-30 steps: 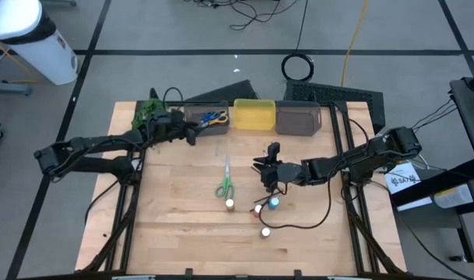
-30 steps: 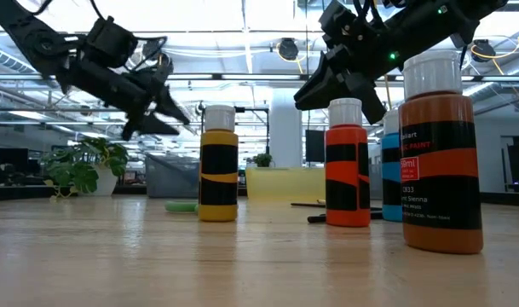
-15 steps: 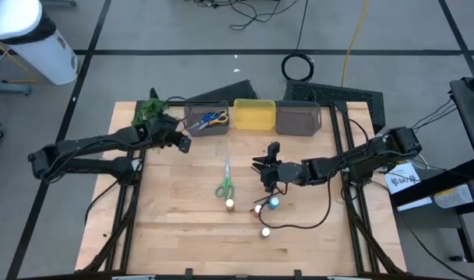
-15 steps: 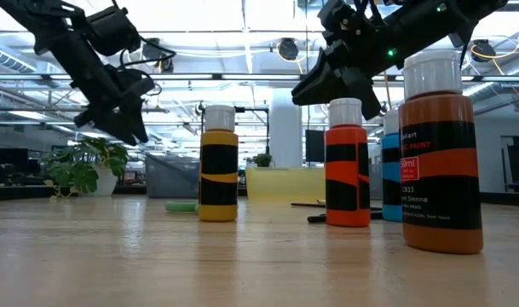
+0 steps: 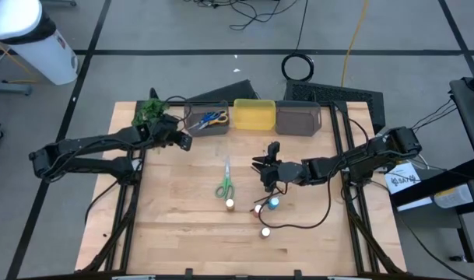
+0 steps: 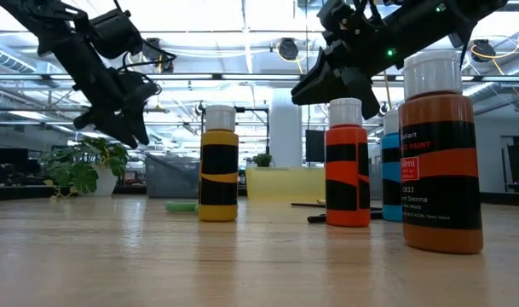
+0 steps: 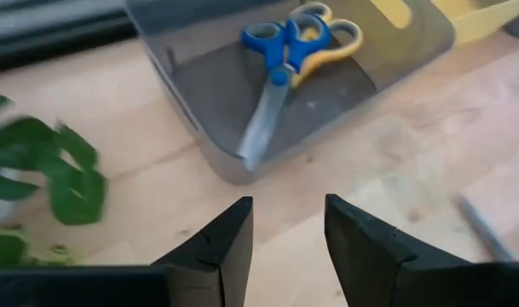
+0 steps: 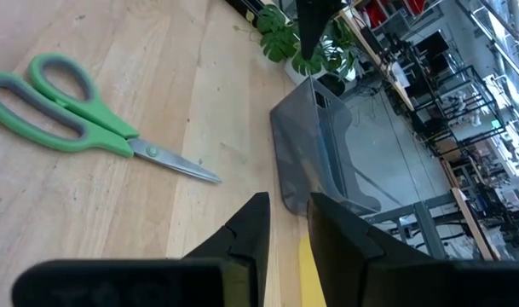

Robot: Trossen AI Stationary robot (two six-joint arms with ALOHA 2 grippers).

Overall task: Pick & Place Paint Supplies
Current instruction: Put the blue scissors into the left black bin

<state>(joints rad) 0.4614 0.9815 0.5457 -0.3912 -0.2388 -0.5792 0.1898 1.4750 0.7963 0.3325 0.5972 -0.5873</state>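
Several white-capped paint bottles stand upright on their bases: yellow (image 6: 218, 162), red-orange (image 6: 348, 162), blue (image 6: 391, 175) and brown (image 6: 442, 153); from above they cluster around (image 5: 260, 210). Thin dark brushes (image 6: 319, 218) lie flat among them. Green-handled scissors (image 5: 225, 187) lie flat on the wood, also seen from the right wrist (image 8: 63, 115). Blue-and-yellow scissors (image 7: 289, 60) lie in the left grey bin (image 5: 207, 119). My left gripper (image 7: 289, 234) hovers open and empty beside that bin. My right gripper (image 5: 265, 171) hangs above the bottles, fingers a narrow gap apart, with nothing between them.
A yellow bin (image 5: 254, 114) and a second grey bin (image 5: 299, 118) line the far edge. A green plant (image 5: 149, 109) stands at the far left corner, close to my left arm. Bare wood lies on the near and left parts of the table (image 5: 174, 225).
My left gripper has drawn back from over the left grey bin toward the table's left and near side, and has tipped to point more steeply down. The blue-and-yellow scissors stay in the bin.
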